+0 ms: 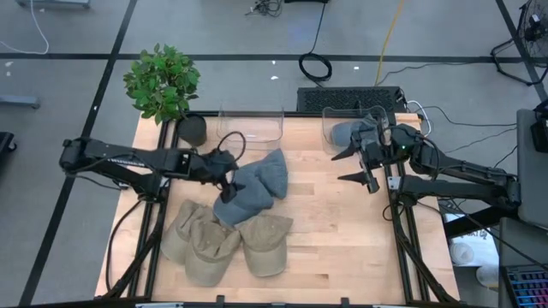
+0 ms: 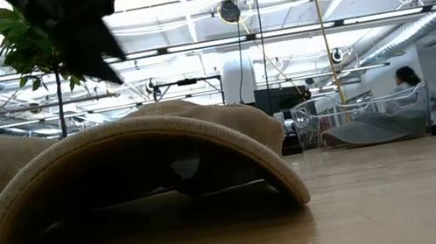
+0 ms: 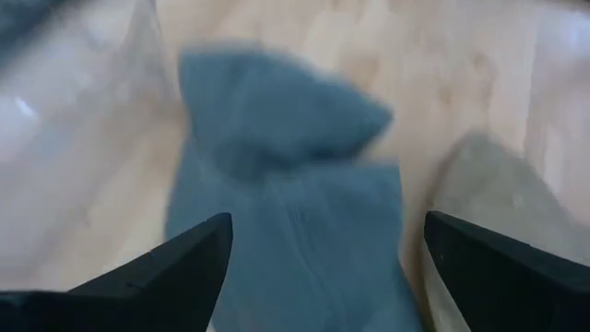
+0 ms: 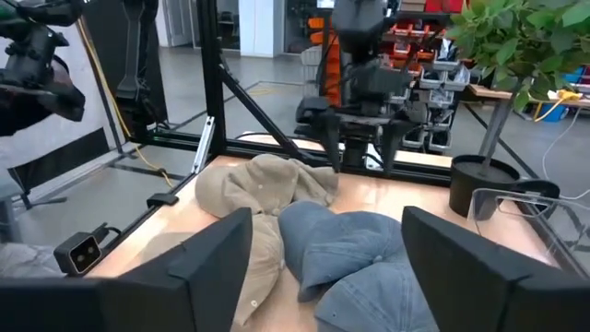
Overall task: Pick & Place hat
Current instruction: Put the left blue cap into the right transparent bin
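Directly beneath the left gripper (image 1: pixel 229 184), whose fingers are spread wide and grasp nothing, lie the blue-grey fabric caps (image 1: pixel 257 186), while the right gripper (image 1: pixel 352 165), parted, hangs empty beside the clear plastic bin (image 1: pixel 330 137).

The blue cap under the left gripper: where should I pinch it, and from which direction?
Pinch the raised crown fold of the blue cap, coming straight down. The open left gripper still hovers above the soft, crumpled cloth, which lies flat on the table, leaving no edge for a side approach.

Blue-grey hats (image 1: pixel 257 188), tan hats (image 1: pixel 227 239), light wood table (image 1: pixel 342 231).
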